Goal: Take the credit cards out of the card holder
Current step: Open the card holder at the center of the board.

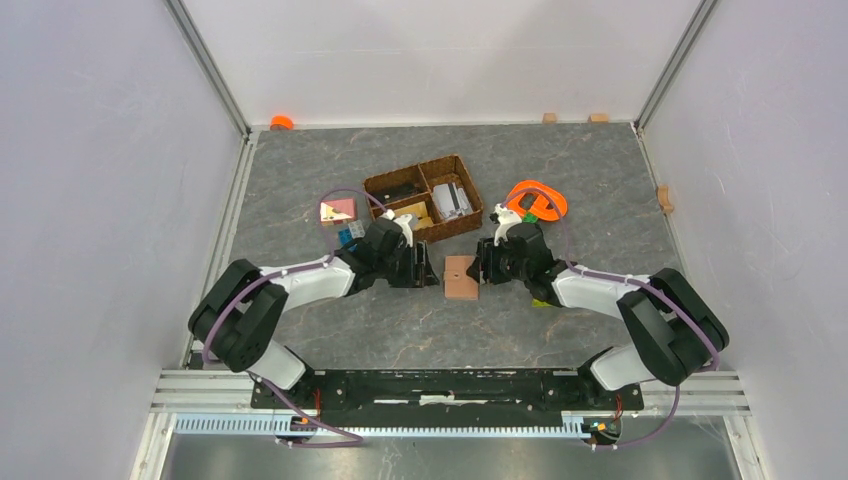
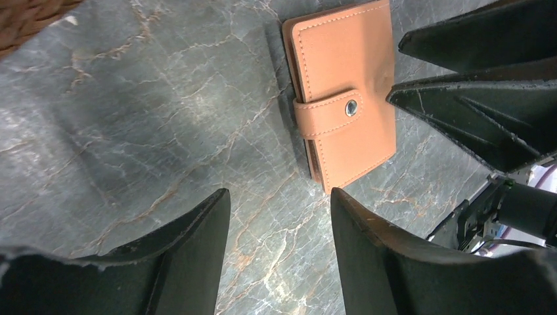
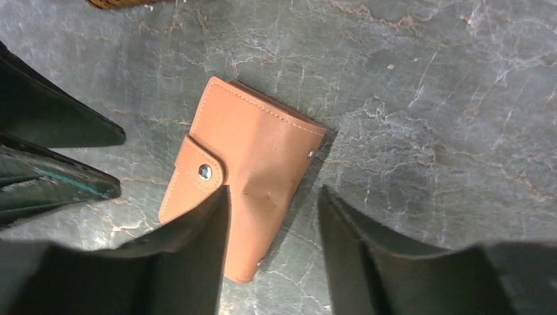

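This looks like a robotics lab's test booth. Plain white panel walls [image 1: 100,150] close in a grey stone-patterned table [image 1: 560,160], and aluminium frame posts [image 1: 215,75] run up the corners. A left arm [image 1: 300,285] and a right arm [image 1: 600,290], both black and white, are bolted to a metal rail [image 1: 450,385] at the near edge.

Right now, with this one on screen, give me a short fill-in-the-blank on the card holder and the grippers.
1. The card holder lies flat on the table with its strap snapped ___.
2. It sits ___ the left gripper and the right gripper.
3. The woven basket stands closer to the ___ gripper.
4. Both grippers are ___ and hold nothing.

Missing words: shut; between; left; open.
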{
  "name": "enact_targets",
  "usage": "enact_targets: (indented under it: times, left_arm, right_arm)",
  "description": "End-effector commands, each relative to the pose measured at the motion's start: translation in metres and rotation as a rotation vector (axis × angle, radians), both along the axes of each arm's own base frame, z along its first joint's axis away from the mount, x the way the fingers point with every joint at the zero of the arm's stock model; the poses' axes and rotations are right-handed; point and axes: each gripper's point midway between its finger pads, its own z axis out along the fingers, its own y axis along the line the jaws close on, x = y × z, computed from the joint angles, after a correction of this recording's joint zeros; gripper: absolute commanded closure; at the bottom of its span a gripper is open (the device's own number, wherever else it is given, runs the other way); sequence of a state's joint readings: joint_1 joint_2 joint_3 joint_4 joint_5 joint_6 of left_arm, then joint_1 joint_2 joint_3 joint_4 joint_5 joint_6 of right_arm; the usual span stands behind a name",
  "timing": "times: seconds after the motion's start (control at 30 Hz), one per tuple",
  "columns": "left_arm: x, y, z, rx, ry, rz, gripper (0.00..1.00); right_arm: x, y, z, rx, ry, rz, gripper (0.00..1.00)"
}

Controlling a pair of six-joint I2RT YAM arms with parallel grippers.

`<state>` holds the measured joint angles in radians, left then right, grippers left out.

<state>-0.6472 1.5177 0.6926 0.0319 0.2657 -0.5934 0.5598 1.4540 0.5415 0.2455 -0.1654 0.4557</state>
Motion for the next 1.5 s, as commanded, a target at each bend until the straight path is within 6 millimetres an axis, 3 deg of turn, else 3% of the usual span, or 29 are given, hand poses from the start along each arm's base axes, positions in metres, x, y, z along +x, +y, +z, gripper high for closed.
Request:
enact_targets:
  times: [0.0,0.17,0.3,0.4,0.53,0.77,0.87,0.97,1.1,1.2,1.33,1.47]
  left_arm:
    - [0.009,-0.022,0.017,-0.064,-0.032,-0.05,0.35]
    - [0.006,-0.027,0.015,-0.077,-0.012,-0.069,0.37]
    - [0.003,-0.035,0.008,-0.099,0.023,-0.097,0.38]
    - [0.004,-0.039,0.001,-0.101,0.045,-0.106,0.4]
    - [0.002,-0.047,-0.004,-0.134,0.08,-0.129,0.5]
    - [0.006,-0.042,-0.001,-0.114,0.048,-0.109,0.51]
    - [0.01,-0.036,0.002,-0.091,0.025,-0.078,0.62]
    - [0.015,-0.024,0.017,-0.086,-0.062,-0.025,0.63]
    - [0.021,-0.005,0.051,-0.103,-0.21,0.06,0.62]
    - [0.022,0.017,0.077,-0.131,-0.334,0.151,0.54]
    - [0.018,0.036,0.101,-0.183,-0.441,0.222,0.35]
    - [0.016,0.044,0.115,-0.21,-0.505,0.244,0.33]
  right_arm:
    - [0.002,-0.001,0.004,0.009,-0.03,0.003,0.32]
    - [-0.008,-0.005,-0.001,0.021,-0.009,-0.001,0.24]
    - [-0.02,0.009,-0.01,0.081,0.058,0.061,0.24]
    - [-0.018,0.011,-0.018,0.076,0.087,0.063,0.25]
    - [-0.019,0.016,-0.02,0.101,0.106,0.077,0.37]
    - [-0.018,0.016,-0.019,0.109,0.104,0.074,0.62]
    - [-0.014,0.013,-0.02,0.081,0.098,0.066,0.74]
    - [-0.011,0.008,-0.019,0.061,0.083,0.049,0.89]
    - [-0.009,0.007,-0.007,0.068,0.034,0.055,1.0]
    - [-0.007,0.009,0.007,0.088,-0.017,0.07,1.0]
    - [-0.007,0.013,0.029,0.137,-0.1,0.095,1.0]
    - [-0.012,0.016,0.052,0.213,-0.187,0.124,1.0]
